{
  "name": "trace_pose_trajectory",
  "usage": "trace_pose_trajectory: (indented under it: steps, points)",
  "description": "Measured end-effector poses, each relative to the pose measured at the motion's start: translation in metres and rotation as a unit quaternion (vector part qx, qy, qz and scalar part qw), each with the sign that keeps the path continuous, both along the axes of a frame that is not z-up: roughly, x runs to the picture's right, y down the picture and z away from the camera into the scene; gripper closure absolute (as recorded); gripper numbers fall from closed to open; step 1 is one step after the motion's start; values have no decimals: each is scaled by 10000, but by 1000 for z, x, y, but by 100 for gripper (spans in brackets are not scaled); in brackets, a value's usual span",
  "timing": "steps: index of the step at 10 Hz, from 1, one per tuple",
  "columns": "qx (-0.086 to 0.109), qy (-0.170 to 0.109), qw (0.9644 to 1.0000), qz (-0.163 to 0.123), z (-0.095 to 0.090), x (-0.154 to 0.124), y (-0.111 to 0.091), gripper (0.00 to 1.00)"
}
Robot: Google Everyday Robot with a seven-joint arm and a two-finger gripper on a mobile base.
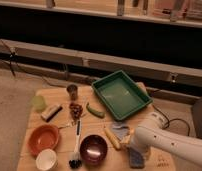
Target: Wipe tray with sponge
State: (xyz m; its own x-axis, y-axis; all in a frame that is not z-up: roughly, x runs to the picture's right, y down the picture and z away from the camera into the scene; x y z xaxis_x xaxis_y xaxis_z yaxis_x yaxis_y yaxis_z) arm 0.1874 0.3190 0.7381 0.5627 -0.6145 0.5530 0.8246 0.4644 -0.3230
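Observation:
The green tray [121, 94] sits empty at the back right of the wooden table [64, 130]. A grey-blue sponge [136, 158] lies near the table's front edge, right of centre. My white arm reaches in from the lower right, and its gripper [133, 146] is down at the sponge's top edge, mostly hidden by the arm's own body. The gripper is well in front of the tray.
A banana [112, 138] and a blue cloth [121, 131] lie just left of the gripper. A dark bowl [93, 148], a dish brush [76, 148], an orange bowl [43, 139] and a white cup [46, 160] stand along the front. A green pepper [95, 110], a metal cup [72, 91] and a green cup [39, 102] stand further back.

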Motion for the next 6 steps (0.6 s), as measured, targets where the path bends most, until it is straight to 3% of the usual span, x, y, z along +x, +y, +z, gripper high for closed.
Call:
trace_pose_trajectory:
  steps: [3, 6]
  points:
    - [-106, 11, 9999, 101, 7, 1, 1, 20]
    - [-150, 207, 9992, 309, 16, 11, -2, 20]
